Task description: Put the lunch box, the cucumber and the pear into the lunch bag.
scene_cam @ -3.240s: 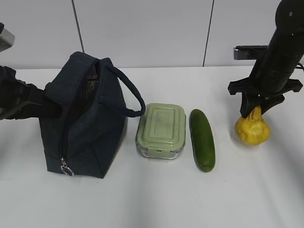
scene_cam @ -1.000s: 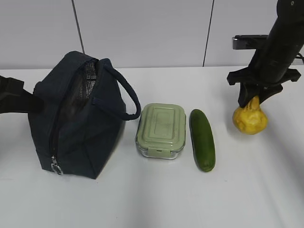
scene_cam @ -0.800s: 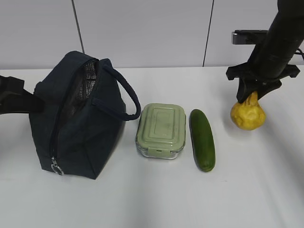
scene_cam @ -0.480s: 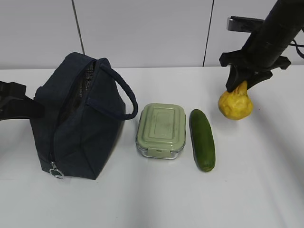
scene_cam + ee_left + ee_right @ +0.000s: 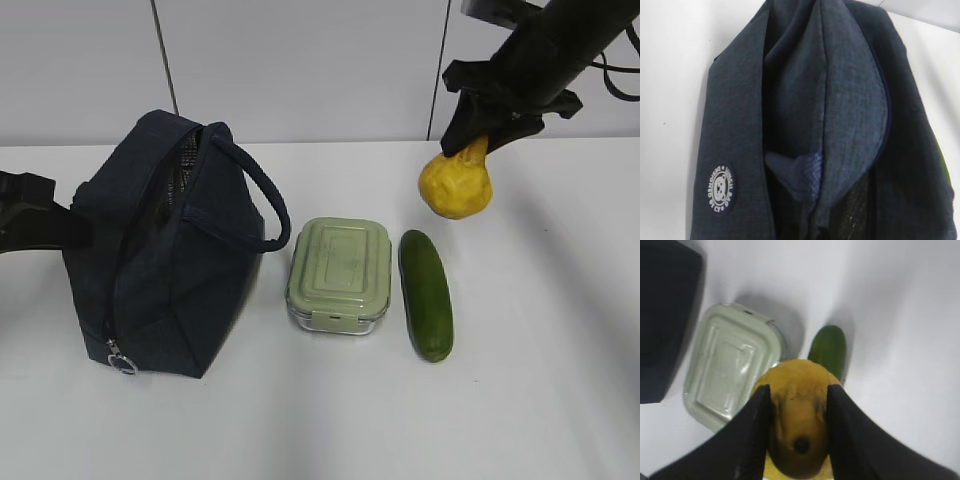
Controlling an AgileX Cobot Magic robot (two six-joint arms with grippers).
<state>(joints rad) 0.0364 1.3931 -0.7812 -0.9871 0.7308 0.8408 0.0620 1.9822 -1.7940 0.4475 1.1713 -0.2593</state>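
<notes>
Right tool (image 5: 478,150) holds the pear (image 5: 455,184) above the table (image 5: 560,380).

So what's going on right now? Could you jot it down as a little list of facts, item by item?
pear: in the air above the table, held at its neck by the right end effector
lunch box: on the table, lid on, between bag and cucumber
cucumber: lying on the table, right of the lunch box
lunch bag: standing, top unzipped and open
left end effector: closed; that arm reaches the bag's left side
in the bag: nothing visible
</notes>
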